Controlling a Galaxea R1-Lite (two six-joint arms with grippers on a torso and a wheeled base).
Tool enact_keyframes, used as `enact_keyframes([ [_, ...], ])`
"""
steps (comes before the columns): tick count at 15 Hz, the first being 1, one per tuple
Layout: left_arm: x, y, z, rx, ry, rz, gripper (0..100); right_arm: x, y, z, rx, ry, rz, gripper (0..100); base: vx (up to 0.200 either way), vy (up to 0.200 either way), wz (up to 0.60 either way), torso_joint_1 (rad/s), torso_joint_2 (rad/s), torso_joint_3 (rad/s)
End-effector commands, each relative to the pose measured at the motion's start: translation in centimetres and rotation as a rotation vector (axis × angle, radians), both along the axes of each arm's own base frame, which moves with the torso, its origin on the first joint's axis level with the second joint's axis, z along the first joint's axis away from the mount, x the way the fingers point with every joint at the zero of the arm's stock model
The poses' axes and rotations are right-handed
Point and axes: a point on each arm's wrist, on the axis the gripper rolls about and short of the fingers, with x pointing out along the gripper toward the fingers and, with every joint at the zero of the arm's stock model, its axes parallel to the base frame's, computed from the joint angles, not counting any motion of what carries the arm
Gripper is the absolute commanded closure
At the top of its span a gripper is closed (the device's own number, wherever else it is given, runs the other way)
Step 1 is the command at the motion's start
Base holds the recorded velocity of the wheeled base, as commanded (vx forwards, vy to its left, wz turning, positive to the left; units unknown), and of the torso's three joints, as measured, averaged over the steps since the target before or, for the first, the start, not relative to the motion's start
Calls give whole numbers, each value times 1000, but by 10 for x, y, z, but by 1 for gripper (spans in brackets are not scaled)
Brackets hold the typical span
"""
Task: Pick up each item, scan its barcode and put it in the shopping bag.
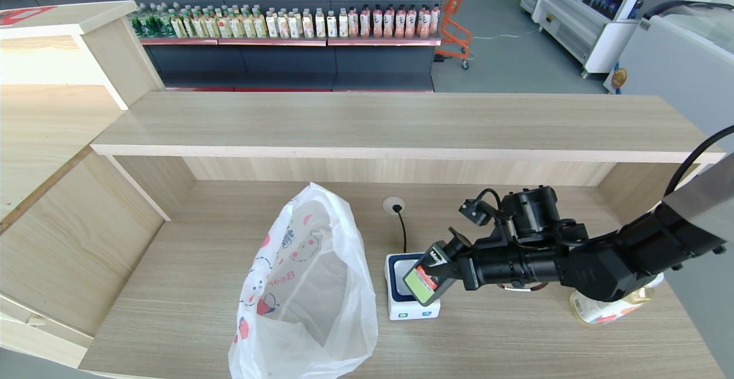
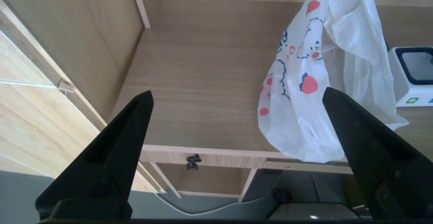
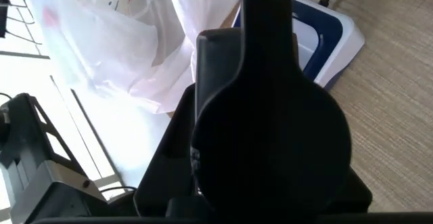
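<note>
Left gripper [image 2: 238, 99] hangs above the near left edge of the wooden desk [image 1: 172, 310], its two dark fingers [image 2: 115, 156] spread wide, and the desk top shows between them. Just right of it is the shopping bag [image 1: 304, 287], thin white plastic with red and black cartoon print. It stands slumped at the near middle of the desk with its mouth open toward the near side. Seen from the left wrist, the bag [image 2: 318, 68] has one edge hanging over the desk's near rim. Right of the bag, close beside it, is the scanner [image 1: 410, 293], a small white box with a blue frame around its window. It sits flat on the desk, and a black cable runs from it to a round grommet [image 1: 393, 204] farther back. The right gripper [image 1: 438, 264] comes in from the right, low over the desk, pinching a small flat dark pack [image 1: 423, 278] with a green and red label. The pack is tilted and held over the right part of the scanner window; contact with the scanner cannot be told. In the right wrist view the blue and white scanner [image 3: 331, 28] lies past the dark finger [image 3: 267, 34], with the bag [image 3: 101, 41] to the left of it. Far right near, a bottle [image 1: 608, 307] with yellowish liquid and a printed label sits on the desk, mostly hidden under the right arm. Behind the raised ledge [image 1: 401, 121] are store shelves of drinks [image 1: 287, 23] and an orange cart [image 1: 456, 18].
</note>
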Motion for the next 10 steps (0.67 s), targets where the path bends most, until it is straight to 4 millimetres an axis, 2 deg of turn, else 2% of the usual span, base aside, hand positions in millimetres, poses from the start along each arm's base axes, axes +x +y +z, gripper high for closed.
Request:
enact_keyframes([
  [1, 0, 0, 0, 0, 0, 0, 0, 6, 7, -9, -4, 7, 12, 100, 0, 0, 0, 0, 0, 0],
  [10, 0, 0, 0, 1, 0, 0, 0, 18, 12, -16, -15, -35, 31, 100, 0, 0, 0, 0, 0, 0],
])
